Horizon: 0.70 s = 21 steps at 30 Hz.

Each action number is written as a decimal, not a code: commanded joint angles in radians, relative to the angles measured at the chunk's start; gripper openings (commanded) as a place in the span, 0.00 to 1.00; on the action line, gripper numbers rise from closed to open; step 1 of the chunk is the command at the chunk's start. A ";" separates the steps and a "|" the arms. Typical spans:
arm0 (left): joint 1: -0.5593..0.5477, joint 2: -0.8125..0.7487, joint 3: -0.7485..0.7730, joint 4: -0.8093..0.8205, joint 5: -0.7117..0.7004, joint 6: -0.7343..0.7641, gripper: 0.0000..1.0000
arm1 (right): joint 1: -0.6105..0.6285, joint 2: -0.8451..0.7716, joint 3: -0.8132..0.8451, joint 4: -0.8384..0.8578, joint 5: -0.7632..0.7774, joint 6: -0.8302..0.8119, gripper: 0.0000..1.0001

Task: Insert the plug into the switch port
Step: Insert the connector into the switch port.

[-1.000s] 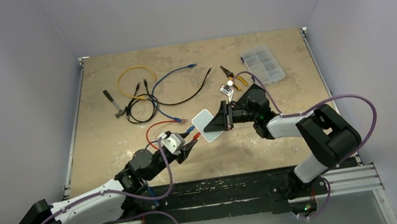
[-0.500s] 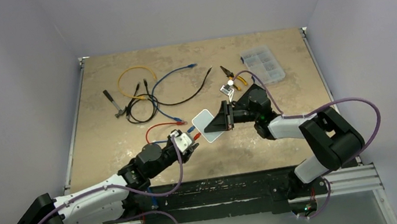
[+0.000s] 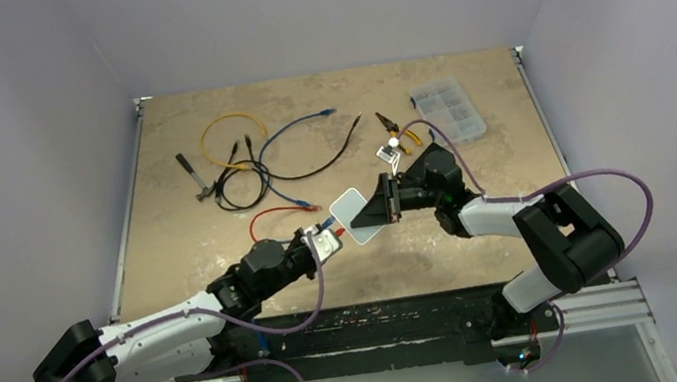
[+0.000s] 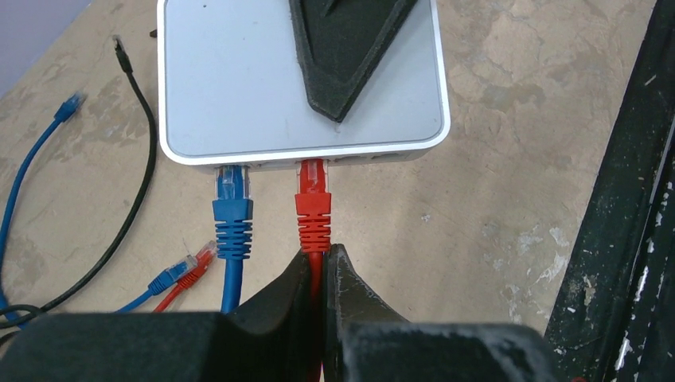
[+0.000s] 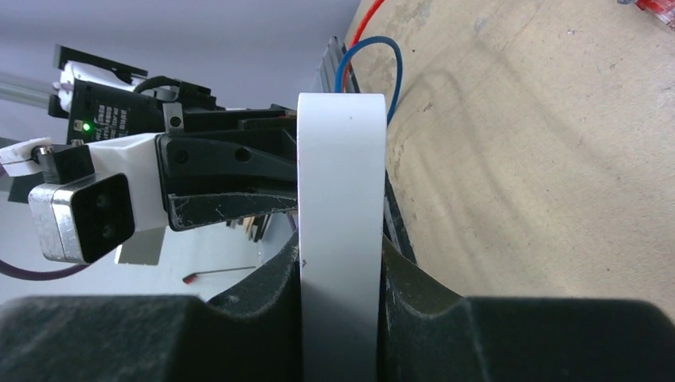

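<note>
The white switch [image 4: 239, 79] is held up flat off the table by my right gripper [image 5: 341, 255], which is shut on its flat faces; one right finger [image 4: 346, 48] lies across its top. A red plug [image 4: 313, 208] has its tip inside a port on the switch's near side. A blue plug [image 4: 233, 215] sits in the port to its left. My left gripper [image 4: 321, 259] is shut on the red cable just behind the plug's boot. From above, the left gripper [image 3: 331, 240] meets the switch [image 3: 355, 211] at the table's middle.
Loose blue and red plug ends [image 4: 183, 270] lie left of my left fingers. Yellow [image 3: 231, 126], black [image 3: 243, 179] and blue [image 3: 300, 126] cables, pliers [image 3: 393, 128] and a clear parts box [image 3: 448, 111] lie at the back. The black front rail [image 4: 629, 199] runs on the right.
My left arm lowered its gripper by the switch, and its jaws closed on the red cable. The right arm and switch stayed still.
</note>
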 commanded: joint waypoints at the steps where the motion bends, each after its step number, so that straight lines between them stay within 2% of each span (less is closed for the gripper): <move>1: 0.001 0.010 0.081 0.055 0.039 0.067 0.00 | 0.002 -0.029 0.020 -0.054 -0.084 -0.102 0.00; 6: -0.041 0.070 0.125 0.098 0.093 0.060 0.00 | 0.030 -0.027 0.020 -0.070 -0.067 -0.121 0.00; 13: -0.148 0.149 0.141 0.220 -0.061 0.049 0.00 | 0.092 0.016 0.012 0.002 -0.039 -0.077 0.00; 18: -0.151 0.072 0.102 0.290 -0.143 0.043 0.00 | 0.111 0.030 -0.007 0.000 -0.037 -0.089 0.00; 21: -0.150 0.034 0.131 0.233 -0.187 0.056 0.00 | 0.128 0.034 -0.012 -0.031 -0.022 -0.118 0.00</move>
